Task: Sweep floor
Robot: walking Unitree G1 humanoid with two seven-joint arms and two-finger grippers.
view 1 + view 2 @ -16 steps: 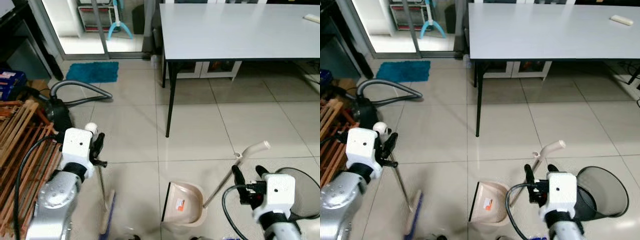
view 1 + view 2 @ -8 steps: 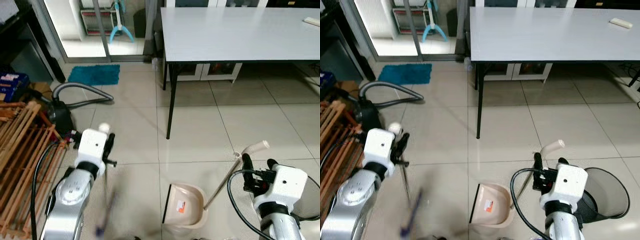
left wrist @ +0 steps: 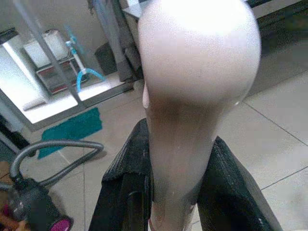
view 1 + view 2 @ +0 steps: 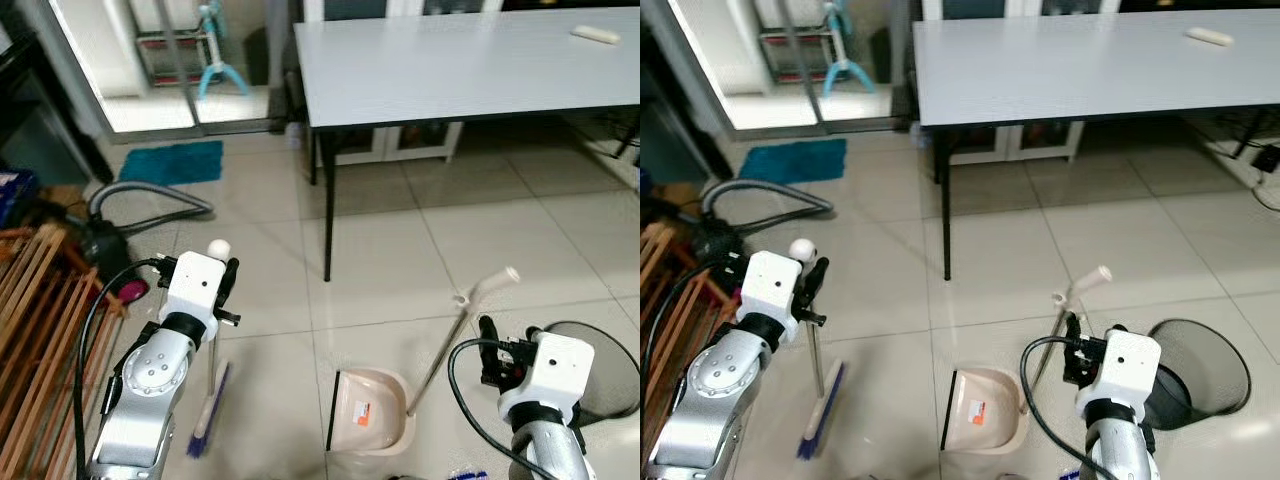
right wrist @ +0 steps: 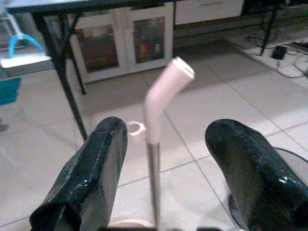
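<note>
Black mesh bin (image 4: 1200,365) at lower right of frame, round, tilted open toward camera; contents not discernible. Beige plastic dustpan (image 4: 368,412) flat on the tiled floor (image 4: 500,230) at lower centre, scoop shape, small orange label inside, otherwise nothing readable in it. Thin metal dustpan handle (image 4: 450,335) rising up-right to a pale angled grip (wrist view puts that grip (image 5: 163,96) between the right fingers, not touched).

Left hand (image 4: 222,290) at left of centre, clenched on the broom (image 4: 820,405): black fingers (image 3: 130,178) pressed on both sides of the pale, smooth, rounded broom knob (image 3: 197,82). Slim metal shaft down to a blue-bristled head resting on the floor at lower left, left of the dustpan and apart from it.

Right hand (image 4: 486,335) at lower right, released, fingers (image 5: 91,178) spread wide, just beside the dustpan handle, no contact seen.

Glossy light square tiles, dark grout lines. White flat-topped counter (image 4: 450,60) across upper right, thin black legs, small pale object on its far right end. Grey ribbed vacuum hose (image 4: 150,195) curling at left, teal fluffy mat (image 4: 170,160) above it, wooden slatted rack (image 4: 35,330) along left edge.
</note>
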